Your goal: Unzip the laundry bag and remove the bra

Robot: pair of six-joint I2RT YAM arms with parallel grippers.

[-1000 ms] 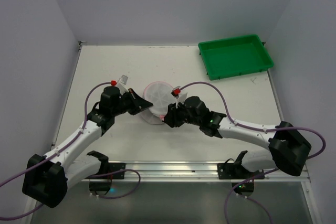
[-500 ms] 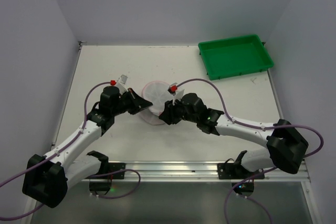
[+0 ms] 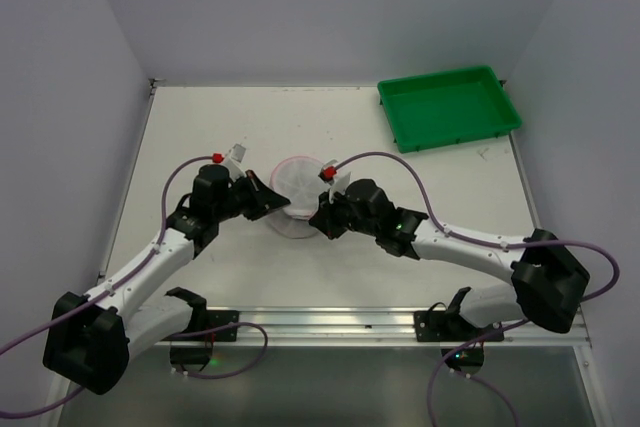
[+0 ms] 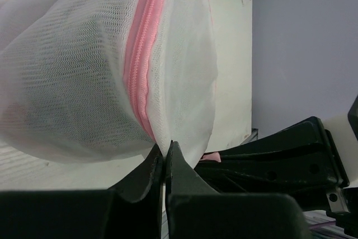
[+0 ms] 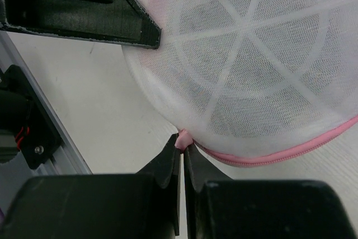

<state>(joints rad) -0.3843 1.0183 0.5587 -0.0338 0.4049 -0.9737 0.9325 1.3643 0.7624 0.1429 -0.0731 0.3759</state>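
Observation:
The laundry bag (image 3: 297, 187), a round white mesh drum with pink zipper trim, sits mid-table between both grippers. My left gripper (image 3: 276, 199) is shut on the bag's mesh edge beside the pink zipper (image 4: 140, 76); the pinch shows in the left wrist view (image 4: 165, 145). My right gripper (image 3: 316, 211) is shut on the small pink zipper pull (image 5: 182, 137) at the bag's rim (image 5: 251, 158). The bag's round mesh face (image 5: 251, 54) fills the right wrist view. The bra is hidden; I cannot make it out through the mesh.
A green tray (image 3: 449, 106) stands at the back right of the table. Grey walls close in the left, back and right sides. A metal rail (image 3: 330, 322) runs along the near edge by the arm bases.
My right gripper has barely moved and has just closed on the pink pull at the bag's rim. The bag has turned slightly. The left gripper has held still.

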